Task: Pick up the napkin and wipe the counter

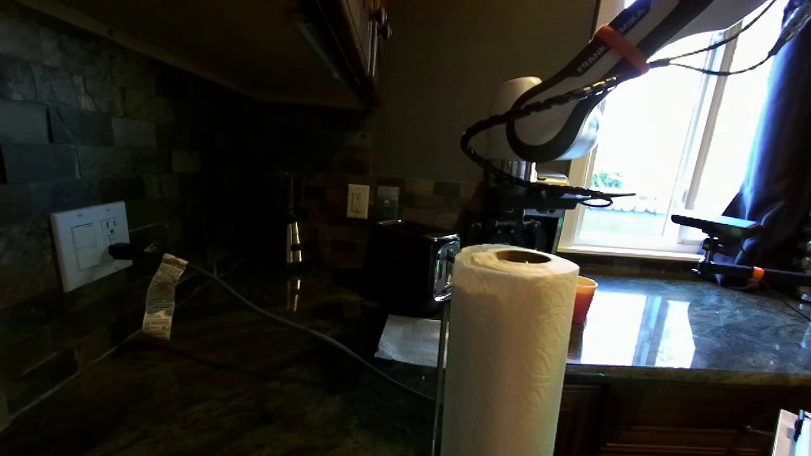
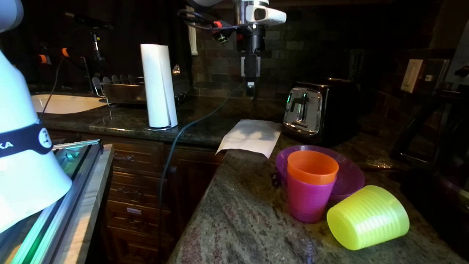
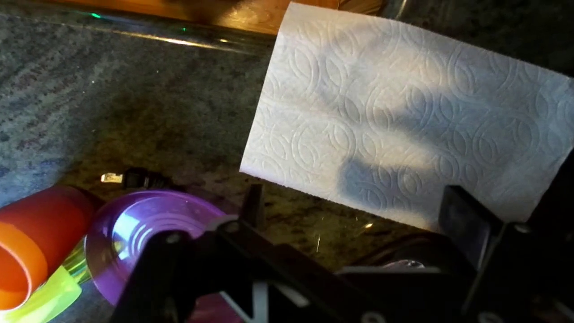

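Dark stone tiles [image 1: 38,161] rise behind the bench [image 2: 234,220], whose top we see as polished and speckled, and in an exterior view a bright window [image 1: 646,139] stands in the upper right of the frame.

On the bench we find the napkin [image 3: 403,121], a white embossed paper sheet, lying nearly flat. In the wrist view it occupies the upper right of the frame; in an exterior view we see it near the centre, just beside the black-and-chrome toaster [image 2: 311,110], with one corner reaching past the bench edge.

We see the tool [image 3: 356,215] in the lower half of the wrist view, with its two fingers [image 3: 466,226] standing wide apart, and it has hold of nothing. In an exterior view it points down in the upper centre of the frame, apart from the napkin.

At the lower right of an exterior view, an orange cup [image 2: 311,179] sits inside a magenta cup [image 2: 309,201], both upright, while a yellow-green cup [image 2: 368,218] lies on its side near them, and a purple bowl [image 2: 351,176] is just behind. In the wrist view we notice a black plug [image 3: 139,178] near this bowl. We find a paper-towel roll [image 1: 507,354] upright in both exterior views.
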You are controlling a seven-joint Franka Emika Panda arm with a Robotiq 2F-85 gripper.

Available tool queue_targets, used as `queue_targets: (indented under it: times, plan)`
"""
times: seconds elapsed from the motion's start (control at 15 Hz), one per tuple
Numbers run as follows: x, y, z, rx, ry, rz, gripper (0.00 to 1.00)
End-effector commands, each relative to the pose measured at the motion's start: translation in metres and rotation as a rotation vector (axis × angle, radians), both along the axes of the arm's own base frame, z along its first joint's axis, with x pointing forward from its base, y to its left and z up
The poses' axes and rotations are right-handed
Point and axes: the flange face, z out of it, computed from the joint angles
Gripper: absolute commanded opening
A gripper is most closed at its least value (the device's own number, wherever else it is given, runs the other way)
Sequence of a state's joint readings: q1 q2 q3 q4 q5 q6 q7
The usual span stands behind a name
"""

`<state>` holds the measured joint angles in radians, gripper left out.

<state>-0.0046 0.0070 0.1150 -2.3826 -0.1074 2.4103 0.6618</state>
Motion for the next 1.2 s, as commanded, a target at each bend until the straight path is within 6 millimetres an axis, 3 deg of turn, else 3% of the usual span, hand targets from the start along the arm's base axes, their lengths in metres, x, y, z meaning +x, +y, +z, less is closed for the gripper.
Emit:
queue_targets:
  times: [0.0,0.27,0.67,0.8,0.93,1.07,1.13]
  plan:
    - [-0.001,0.010,-0.040,0.028,-0.016,0.009,1.00]
    - [0.011,0.023,-0.072,0.032,-0.044,0.037,1.00]
    - [0.040,0.051,-0.099,0.036,-0.052,0.080,1.00]
    - [0.053,0.059,-0.105,0.025,-0.045,0.091,0.89]
    - [0.063,0.061,-0.114,0.011,-0.037,0.092,0.96]
    - [0.070,0.063,-0.125,0.011,-0.019,0.094,0.86]
    - [0.073,0.064,-0.131,0.006,-0.012,0.098,0.88]
